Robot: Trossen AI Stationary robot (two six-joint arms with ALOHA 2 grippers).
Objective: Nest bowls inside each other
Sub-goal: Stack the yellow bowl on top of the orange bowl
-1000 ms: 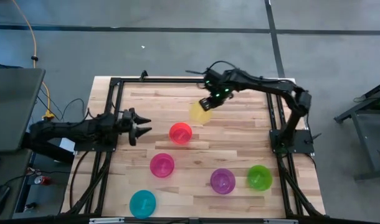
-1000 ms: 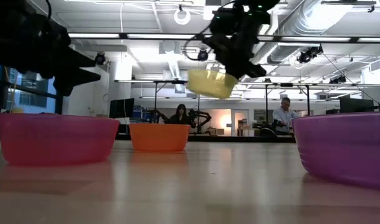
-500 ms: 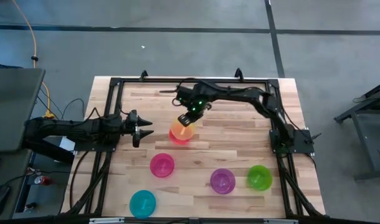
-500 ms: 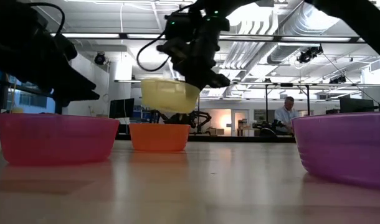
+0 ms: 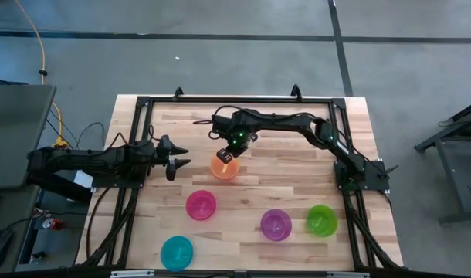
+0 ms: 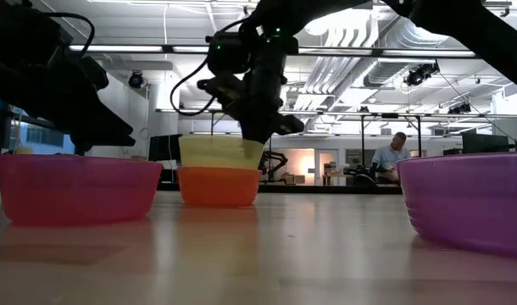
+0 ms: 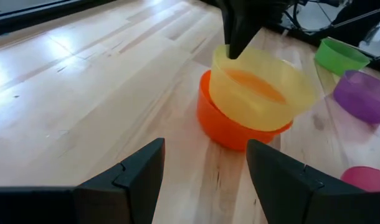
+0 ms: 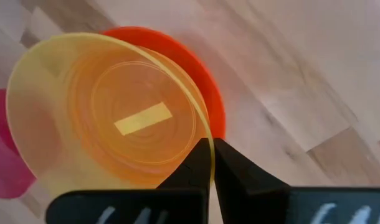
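1. The yellow bowl (image 5: 222,164) is sitting partway inside the orange bowl (image 7: 222,127), upright with a slight tilt, near the middle of the wooden table (image 5: 297,181). Its upper wall is standing clear above the orange rim.
2. The right gripper (image 5: 227,154) is pinching the yellow bowl's rim; its two fingers (image 8: 199,163) are closing on the thin wall, one inside and one outside.
3. The right arm is reaching across the table from its base at the right edge.
4. The left gripper (image 5: 177,158) is hovering just beside the stacked pair, on their left, touching nothing. Its fingers (image 7: 140,176) are standing apart and holding nothing.
5. The pink bowl (image 5: 201,205) is resting alone in front of the stack, with nothing visible inside it.
6. The purple bowl (image 5: 276,224) and the green bowl (image 5: 322,220) are sitting side by side toward the right front of the table, close together.
7. The cyan-blue bowl (image 5: 177,252) is sitting by itself at the left front edge, well apart from the others.
8. A person (image 6: 387,159) is showing in the room beyond the table.
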